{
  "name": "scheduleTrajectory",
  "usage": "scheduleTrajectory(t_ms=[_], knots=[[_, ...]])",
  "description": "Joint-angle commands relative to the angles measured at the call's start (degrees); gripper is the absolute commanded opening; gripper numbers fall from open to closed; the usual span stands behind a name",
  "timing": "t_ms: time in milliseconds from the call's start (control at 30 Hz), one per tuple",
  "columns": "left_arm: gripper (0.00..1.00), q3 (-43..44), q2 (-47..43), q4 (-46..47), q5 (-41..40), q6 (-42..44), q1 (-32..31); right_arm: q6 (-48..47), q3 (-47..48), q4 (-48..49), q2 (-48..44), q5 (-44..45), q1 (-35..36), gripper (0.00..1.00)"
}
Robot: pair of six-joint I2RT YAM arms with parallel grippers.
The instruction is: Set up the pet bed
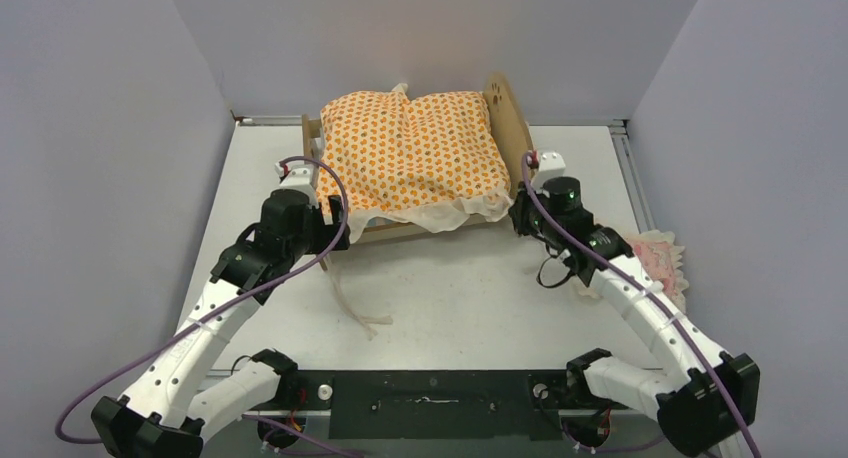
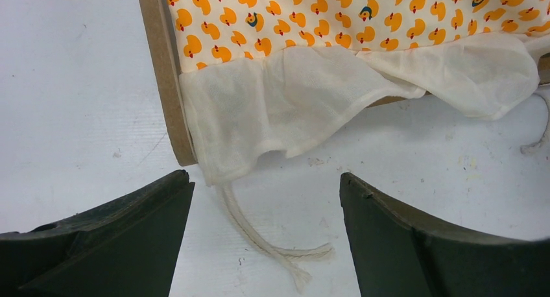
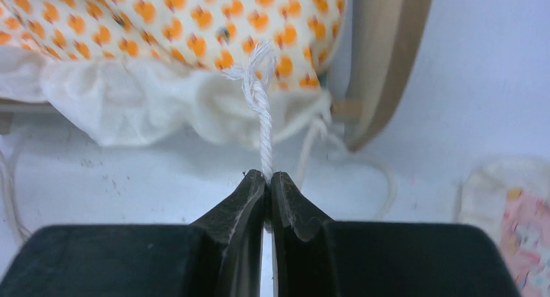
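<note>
Judging from the layout, setup is deemed partly done: the pale plywood pet bed (image 1: 390,232), arched at the headboard (image 1: 507,118), is stood on the bench (image 1: 480,298) and the puffy duck-print mattress (image 1: 410,148) with its gauzy cream ruffle (image 2: 292,96) is laid on it, but the pink frilled pillow (image 1: 660,253) is seen off to the bed's right. A twisted white cord (image 3: 261,115) at the bed's near right corner is pinched by the right gripper (image 3: 268,177); the left gripper (image 2: 264,180) is held wide and empty off the near left corner.
</note>
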Motion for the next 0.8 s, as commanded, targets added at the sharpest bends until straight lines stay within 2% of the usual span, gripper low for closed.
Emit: scheduleTrajectory(t_ms=[0, 33, 67, 167, 233, 333, 433, 567, 767], knots=[[0.82, 0.49, 0.27, 3.42, -1.91, 0.59, 0.49, 13.07, -11.59, -4.87, -7.89, 10.12, -0.07, 0.09], [0.82, 0.54, 0.3, 3.4, -2.0, 0.56, 0.49, 16.34, -13.25, -7.82, -10.48, 13.57, -0.04, 0.16], [0.82, 0.56, 0.26, 3.45, -1.97, 0.59, 0.52, 19.74, -14.5, -11.07, -12.72, 17.77, 0.01, 0.27], [0.82, 0.62, 0.46, 3.46, -1.42, 0.68, 0.6, 26.87, -13.63, -21.58, -16.92, 27.31, 0.14, 0.38], [0.82, 0.92, 0.79, 3.44, -0.26, 0.81, 0.59, 24.48, -11.53, -20.63, -17.73, 25.45, 0.16, 0.44], [0.82, 1.04, 1.26, 4.88, 3.2, 1.3, 0.5, 20.41, -9.6, -12.63, -15.6, 16.15, 0.2, 0.52], [0.81, 1.58, 2.66, 6.53, 6.75, 1.94, 0.22, 23.13, -9.64, -4.58, -10.18, 9.87, 0.14, 0.52], [0.8, 4.58, 6.07, 7.47, 7.04, 3.26, -2.64, 33.27, -9.79, 5.43, -1.82, 4.05, 0.11, 0.5], [0.81, 8.07, 11.41, 9.28, 3.45, 6.51, -6.61, 46.87, -14.96, 21.56, 1.85, 4.03, 0.12, 0.49]])
